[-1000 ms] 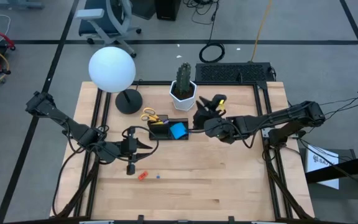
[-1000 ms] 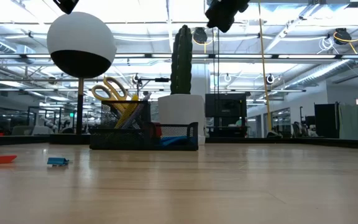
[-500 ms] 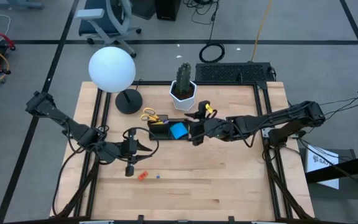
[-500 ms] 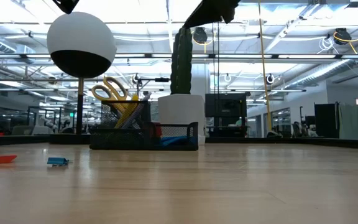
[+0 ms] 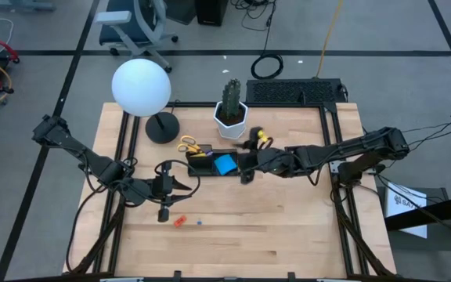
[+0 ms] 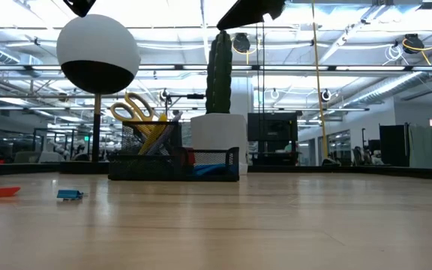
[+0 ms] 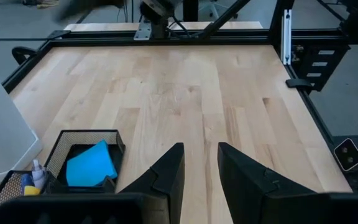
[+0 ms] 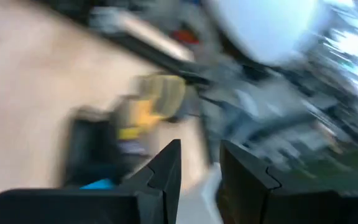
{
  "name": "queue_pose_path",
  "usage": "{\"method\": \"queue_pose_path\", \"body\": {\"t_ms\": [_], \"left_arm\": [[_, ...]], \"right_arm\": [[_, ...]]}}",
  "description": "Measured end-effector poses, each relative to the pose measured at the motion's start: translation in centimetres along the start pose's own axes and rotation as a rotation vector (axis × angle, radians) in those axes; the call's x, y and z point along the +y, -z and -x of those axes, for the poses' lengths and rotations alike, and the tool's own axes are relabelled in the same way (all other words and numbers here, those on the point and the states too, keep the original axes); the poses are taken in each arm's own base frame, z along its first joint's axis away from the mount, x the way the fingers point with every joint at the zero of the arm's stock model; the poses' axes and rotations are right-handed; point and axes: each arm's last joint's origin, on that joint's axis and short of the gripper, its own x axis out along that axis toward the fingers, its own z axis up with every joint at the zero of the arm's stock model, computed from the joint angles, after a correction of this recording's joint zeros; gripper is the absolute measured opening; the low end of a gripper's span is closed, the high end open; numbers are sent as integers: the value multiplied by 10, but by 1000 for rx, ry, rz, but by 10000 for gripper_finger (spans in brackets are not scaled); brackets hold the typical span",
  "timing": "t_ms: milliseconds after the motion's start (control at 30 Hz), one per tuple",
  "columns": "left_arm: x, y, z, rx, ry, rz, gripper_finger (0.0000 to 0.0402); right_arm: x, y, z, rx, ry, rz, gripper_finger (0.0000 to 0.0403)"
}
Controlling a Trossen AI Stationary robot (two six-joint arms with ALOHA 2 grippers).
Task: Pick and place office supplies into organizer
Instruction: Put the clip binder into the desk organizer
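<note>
The black organizer (image 5: 203, 163) sits at mid-table and holds the blue sticky-note pad (image 5: 224, 164). The yellow-handled scissors (image 5: 187, 146) stand in its left end, handles up (image 6: 136, 112). A red-orange piece (image 5: 179, 221) and a tiny blue piece (image 5: 199, 221) lie loose on the near table. My right gripper (image 5: 245, 171) hovers at the organizer's right end, pointing left, with nothing between its near-closed fingers (image 8: 201, 149). My left gripper (image 5: 180, 185) waits near the organizer's left corner, empty and fingers close together (image 7: 199, 149).
The white cactus pot (image 5: 231, 116) stands just beyond the organizer. The lamp's round black base (image 5: 161, 128) and white globe (image 5: 141, 87) are to its far left. A black keyboard (image 5: 296, 92) lies at the far edge. Bare wood stretches along the near and right sides.
My right gripper has swung from beside the cactus pot's right side toward the table's left and near edge. It has turned and now points left at the organizer's right end, and its wrist view is blurred by motion. Nothing else has shifted.
</note>
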Motion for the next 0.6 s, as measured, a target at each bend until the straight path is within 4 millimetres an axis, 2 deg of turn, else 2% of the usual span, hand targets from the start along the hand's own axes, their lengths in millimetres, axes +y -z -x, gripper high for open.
{"method": "queue_pose_path", "body": {"t_ms": [100,167,367,500,600], "left_arm": [[0,0,0,-3,-4,2,104],[0,-1,0,-6,-3,5,104],[0,-1,0,-15,-9,1,104],[0,-2,0,-21,-12,4,104],[0,-3,0,-33,-10,9,104]], "right_arm": [[-17,-4,9,53,281,-119,100],[-37,-9,19,54,465,-203,100],[-87,-21,60,-70,674,-392,100],[-119,-17,88,-4,881,-477,100],[-131,-13,94,18,938,-497,100]]}}
